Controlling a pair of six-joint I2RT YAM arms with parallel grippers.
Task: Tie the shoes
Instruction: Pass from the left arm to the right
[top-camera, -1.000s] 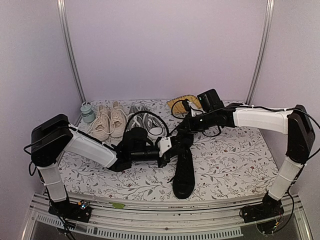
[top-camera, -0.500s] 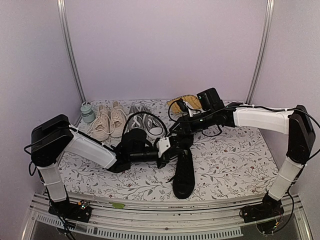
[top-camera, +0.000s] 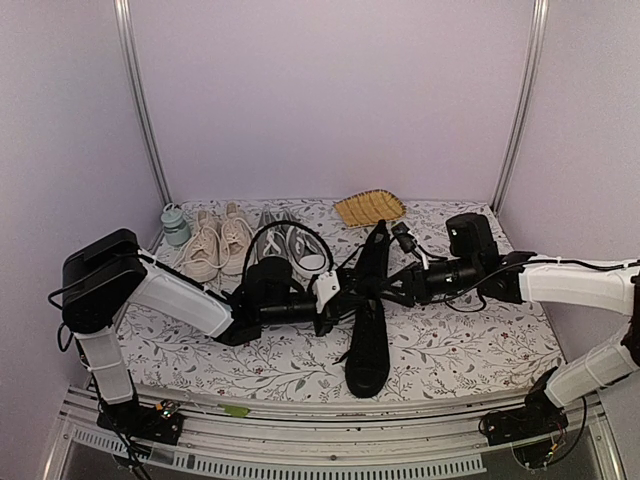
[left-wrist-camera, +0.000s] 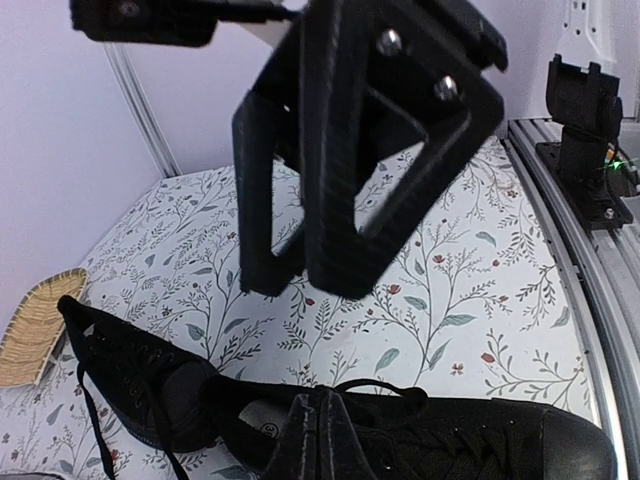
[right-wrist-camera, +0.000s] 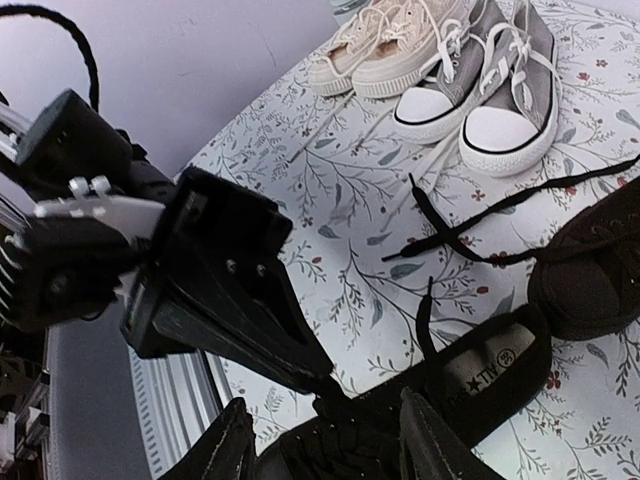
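Observation:
One black shoe lies mid-table, toe toward the front edge; it fills the bottom of the left wrist view. The other black shoe leans behind it, its loose lace trailing over the cloth. My left gripper is shut, its tips pinched at the lacing by the tongue, with a lace loop coming out beside them. My right gripper faces it from the right. It is open and holds nothing, one finger on each side of the lacing.
A beige pair and a grey pair with white toe caps stand at the back left beside a small teal bottle. A woven yellow tray lies at the back centre. The metal rail runs along the front edge.
My right gripper has opened, and its arm has swung from the back to the right side, now facing the left gripper. The left arm has stayed still.

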